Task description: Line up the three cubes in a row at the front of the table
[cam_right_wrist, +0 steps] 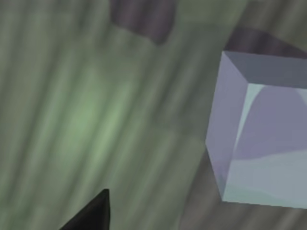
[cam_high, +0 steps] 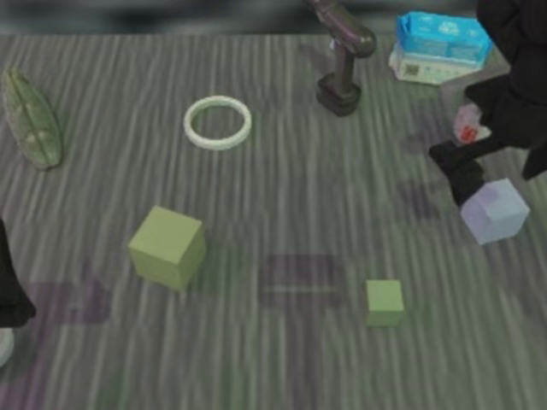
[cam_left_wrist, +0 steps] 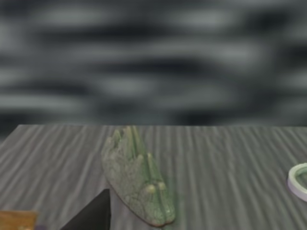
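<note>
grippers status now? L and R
Left gripper: parked at the table's left edge, cannot tell.
Right gripper: beside the lavender cube, holding nothing, cannot tell.

I see a green, leaf-shaped piece (cam_high: pixel 32 120) with a crackled surface lying flat near the left edge of the worktop (cam_high: pixel 282 171). To its right sits a pale ring (cam_high: pixel 218 122). Further right, at the back, a dark drill-like tool (cam_high: pixel 344 60) stands on its base. A blue-topped packet (cam_high: pixel 440 43) lies in the back right corner, with a red-and-white can (cam_high: pixel 468 126) partly hidden nearby
</note>
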`<action>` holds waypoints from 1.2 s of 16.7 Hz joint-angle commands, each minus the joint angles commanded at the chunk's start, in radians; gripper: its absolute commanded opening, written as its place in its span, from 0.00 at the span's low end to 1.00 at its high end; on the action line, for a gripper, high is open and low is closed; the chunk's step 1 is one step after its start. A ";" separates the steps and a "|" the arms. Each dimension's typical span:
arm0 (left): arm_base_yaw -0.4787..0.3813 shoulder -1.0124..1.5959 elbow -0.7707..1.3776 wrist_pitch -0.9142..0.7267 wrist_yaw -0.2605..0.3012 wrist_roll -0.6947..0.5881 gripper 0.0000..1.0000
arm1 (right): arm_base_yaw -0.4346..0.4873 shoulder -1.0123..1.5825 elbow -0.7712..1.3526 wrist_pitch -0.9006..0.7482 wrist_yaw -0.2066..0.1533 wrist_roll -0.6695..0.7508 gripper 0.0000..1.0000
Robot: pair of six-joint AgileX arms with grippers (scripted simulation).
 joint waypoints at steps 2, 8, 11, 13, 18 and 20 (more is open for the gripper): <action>0.000 0.000 0.000 0.000 0.000 0.000 1.00 | -0.035 0.007 0.017 0.000 0.001 0.044 1.00; 0.000 0.000 0.000 0.000 0.000 0.000 1.00 | -0.037 0.010 0.003 0.018 0.001 0.050 1.00; 0.000 0.000 0.000 0.000 0.000 0.000 1.00 | -0.039 0.045 -0.059 0.117 0.001 0.052 1.00; 0.000 0.000 0.000 0.000 0.000 0.000 1.00 | -0.038 0.076 -0.112 0.209 0.002 0.052 1.00; 0.000 0.000 0.000 0.000 0.000 0.000 1.00 | -0.038 0.118 -0.178 0.309 0.002 0.053 1.00; 0.000 0.000 0.000 0.000 0.000 0.000 1.00 | -0.038 0.118 -0.178 0.309 0.002 0.053 1.00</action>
